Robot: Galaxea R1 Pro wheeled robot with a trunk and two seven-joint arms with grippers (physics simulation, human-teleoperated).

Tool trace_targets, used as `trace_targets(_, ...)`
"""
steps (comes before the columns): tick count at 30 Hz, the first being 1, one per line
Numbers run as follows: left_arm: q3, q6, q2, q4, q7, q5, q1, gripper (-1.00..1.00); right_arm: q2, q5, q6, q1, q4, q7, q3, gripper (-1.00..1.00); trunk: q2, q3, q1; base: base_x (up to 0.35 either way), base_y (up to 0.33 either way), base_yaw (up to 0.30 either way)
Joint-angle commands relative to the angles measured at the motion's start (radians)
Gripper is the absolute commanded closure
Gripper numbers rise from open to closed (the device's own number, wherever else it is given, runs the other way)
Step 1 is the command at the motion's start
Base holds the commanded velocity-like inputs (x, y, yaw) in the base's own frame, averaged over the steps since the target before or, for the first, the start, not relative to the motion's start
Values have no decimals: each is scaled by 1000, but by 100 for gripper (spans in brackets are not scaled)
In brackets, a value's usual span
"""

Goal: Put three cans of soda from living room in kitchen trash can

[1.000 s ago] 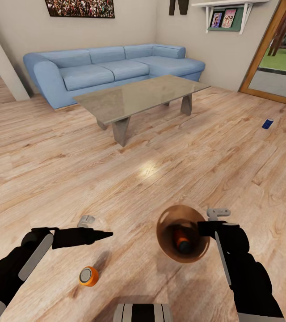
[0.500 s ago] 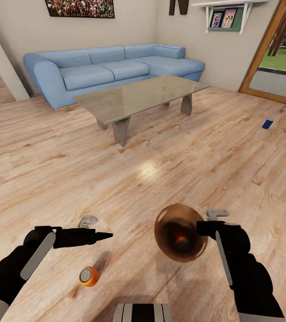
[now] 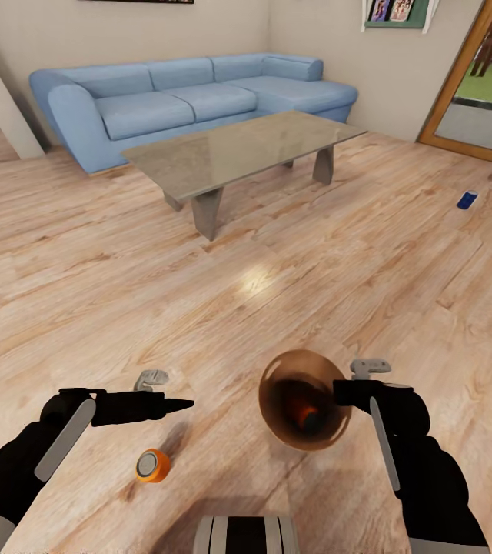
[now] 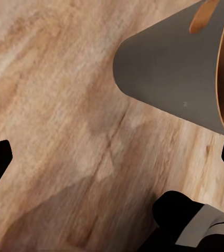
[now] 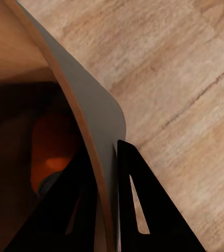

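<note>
Copper-brown tash can [image 3: 305,400], tilted off the floor: your right gripper [image 3: 344,392] pinches its rim, one finger on each side of the wall, with one orange can [image 3: 308,415] lying inside. Second orange can [image 3: 152,465] lies on the wood floor [image 3: 277,261] below your left gripper [image 3: 183,403], whose jaws are wide open and empty. Blue can [image 3: 467,200] lies far right, near the glass door.

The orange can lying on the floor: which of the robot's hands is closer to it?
Left. The left hand hangs just above the orange can; the right hand, farther across, grips the rim of the brown bin.
</note>
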State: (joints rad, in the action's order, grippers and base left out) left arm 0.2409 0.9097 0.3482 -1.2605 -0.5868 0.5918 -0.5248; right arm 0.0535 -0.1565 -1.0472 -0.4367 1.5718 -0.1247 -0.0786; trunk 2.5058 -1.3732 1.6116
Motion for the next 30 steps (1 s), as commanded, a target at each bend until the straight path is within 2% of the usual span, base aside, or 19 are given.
trace_targets(1, 0, 0, 1, 0, 0, 0, 0, -100, 0, 0, 0, -1, 0, -4, 0, 100, 0, -4, 0, 0, 0, 0)
trace_targets(4, 0, -1, 1, -1, -1, 1, 0, -100, -1, 0, 0, -1, 0, -4, 0, 100, 1, -15, 2, 0, 0, 0)
trace_targets(13, 6, -1, 3, -46, -2, -3, -1, -100, -1, 0, 0, -1, 0, -4, 0, 100, 1, -15, 2, 0, 0, 0)
trace_targets(28, 9, -9, 2, -13, 7, -15, 0, -100, -1, 0, 0, -2, 0, -5, -1, 100, 1, -15, 2, 0, 0, 0)
trace_targets(30, 10, -33, 1, -7, 16, -15, 0, -100, -2, 0, 0, -2, 0, -5, -1, 100, 1, -15, 2, 0, 0, 0)
